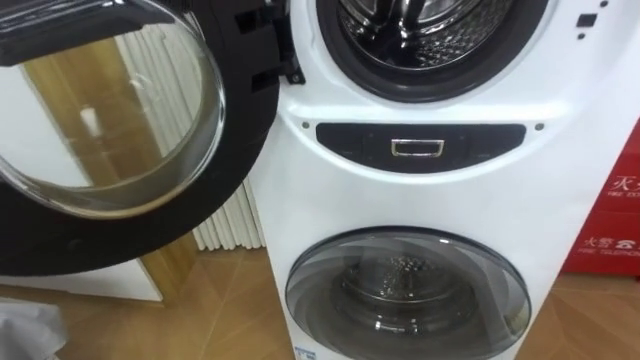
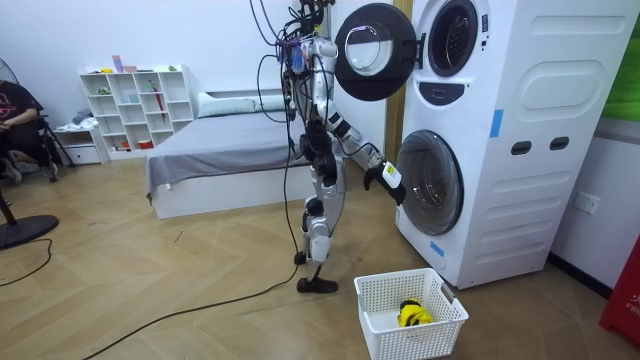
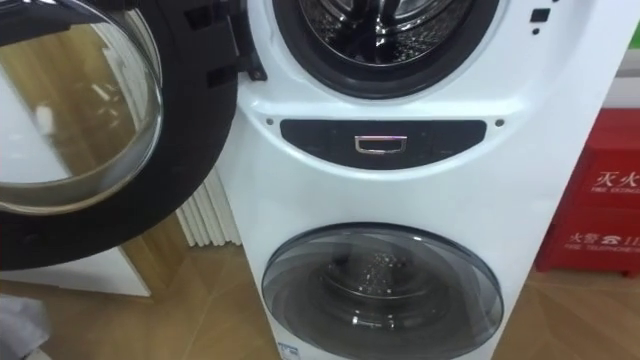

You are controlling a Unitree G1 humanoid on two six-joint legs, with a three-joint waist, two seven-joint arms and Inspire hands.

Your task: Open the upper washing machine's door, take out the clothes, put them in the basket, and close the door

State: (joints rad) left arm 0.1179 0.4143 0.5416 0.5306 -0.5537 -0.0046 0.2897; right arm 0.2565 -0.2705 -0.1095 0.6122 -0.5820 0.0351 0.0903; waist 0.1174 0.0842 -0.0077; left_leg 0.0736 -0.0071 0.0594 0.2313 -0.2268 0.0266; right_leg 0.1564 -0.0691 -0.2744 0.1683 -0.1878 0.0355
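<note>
I stand right in front of a white stacked washing machine (image 1: 500, 190). Its upper door (image 1: 100, 110) hangs open to my left, and the steel drum (image 1: 430, 30) behind it shows no clothes in the part I see. The lower door (image 1: 405, 295) is closed, with an empty-looking drum behind the glass. In the room view my right hand (image 2: 385, 178) hangs low in front of the lower door, too small to read. A white laundry basket (image 2: 375, 295) on the floor beside the machine holds a yellow and black item (image 2: 410, 314).
A dark control panel (image 1: 418, 147) sits between the two doors. A red box (image 1: 615, 220) stands to the machine's right and a white radiator (image 1: 225, 225) to its left. A bed (image 2: 220, 150), a white shelf (image 2: 135, 105) and a seated person (image 2: 15, 110) are behind me.
</note>
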